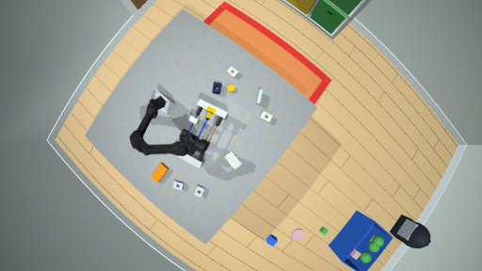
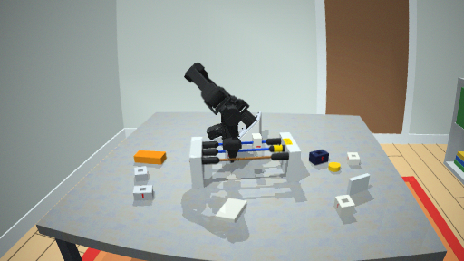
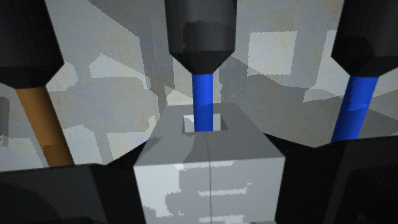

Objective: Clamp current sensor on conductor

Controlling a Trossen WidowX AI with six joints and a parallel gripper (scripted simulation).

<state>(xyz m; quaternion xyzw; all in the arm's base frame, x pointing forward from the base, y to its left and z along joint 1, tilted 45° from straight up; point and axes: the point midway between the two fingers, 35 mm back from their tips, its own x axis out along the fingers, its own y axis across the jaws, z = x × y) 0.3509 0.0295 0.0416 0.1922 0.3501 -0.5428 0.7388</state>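
The grey-white split-core sensor [image 3: 210,147] sits round the middle, blue conductor [image 3: 202,97] [image 2: 254,149] [image 1: 202,127], which passes through its square hole. Its two halves meet at a thin seam; I cannot tell whether it is latched. My gripper [image 3: 201,134] [image 2: 232,155] is shut on the sensor, a black finger on each side. The gripper hides the sensor in the top and exterior views, and its arrow does not show. A yellow band [image 2: 277,148] [image 1: 209,115] marks the conductor's right end in the exterior view, beside a yellow label [image 2: 288,141] [image 1: 211,109] on the white end post.
A copper-coloured conductor [image 2: 249,158] [image 3: 45,125] and another blue one [image 3: 355,107] run alongside. The latter carries a white block [image 2: 256,140] [image 1: 193,119]. An orange block [image 2: 149,157] [image 1: 159,172], a dark blue block [image 2: 318,157] [image 1: 216,87] and several small white pieces stand around the rack.
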